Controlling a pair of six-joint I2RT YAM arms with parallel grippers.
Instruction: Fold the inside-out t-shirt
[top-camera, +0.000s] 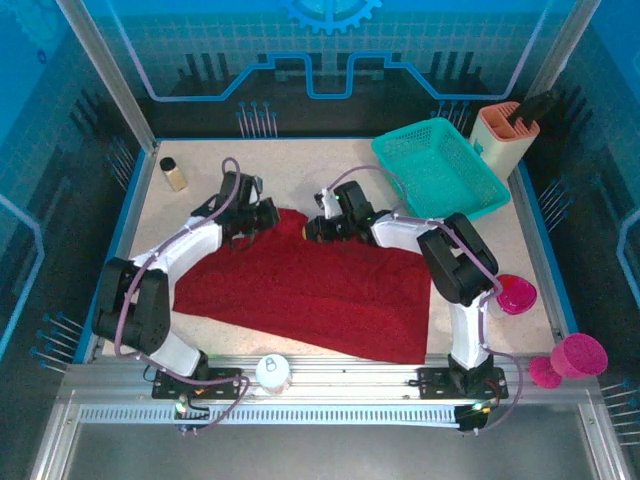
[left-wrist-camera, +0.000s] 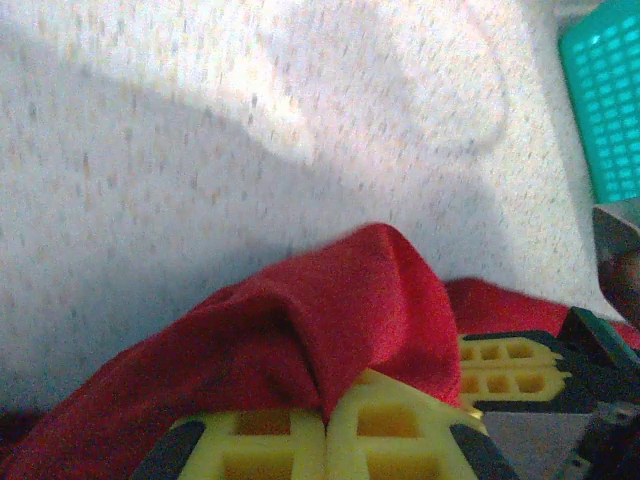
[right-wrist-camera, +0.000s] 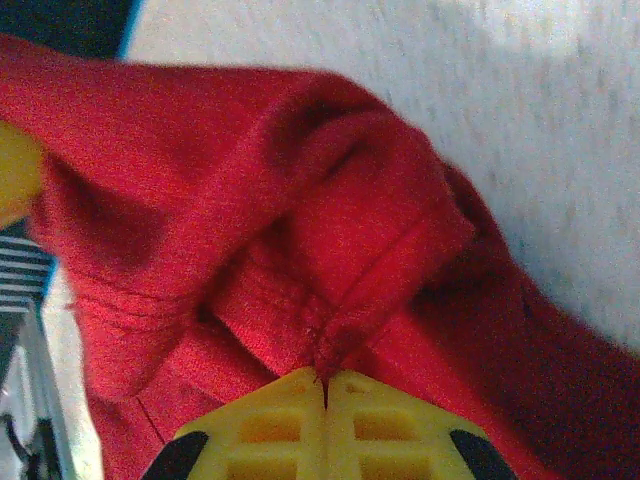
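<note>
The dark red inside-out t-shirt (top-camera: 310, 290) lies spread on the speckled table, its far edge bunched between the two arms. My left gripper (top-camera: 268, 214) is at that far edge on the left, shut on a raised fold of the t-shirt (left-wrist-camera: 340, 320), the yellow jaws pressed together with cloth pinched between them. My right gripper (top-camera: 312, 229) is a short way to its right, shut on a seamed hem fold of the t-shirt (right-wrist-camera: 330, 250). The two grippers stand close together. In the left wrist view the right gripper's yellow fingers (left-wrist-camera: 510, 370) show just beyond the cloth.
A teal mesh basket (top-camera: 440, 168) stands at the back right, an orange holder (top-camera: 505, 135) behind it. A small bottle (top-camera: 174, 173) is at the back left. Pink cups (top-camera: 516, 295) (top-camera: 578, 356) sit at the right edge, a white round object (top-camera: 272, 371) at the front rail.
</note>
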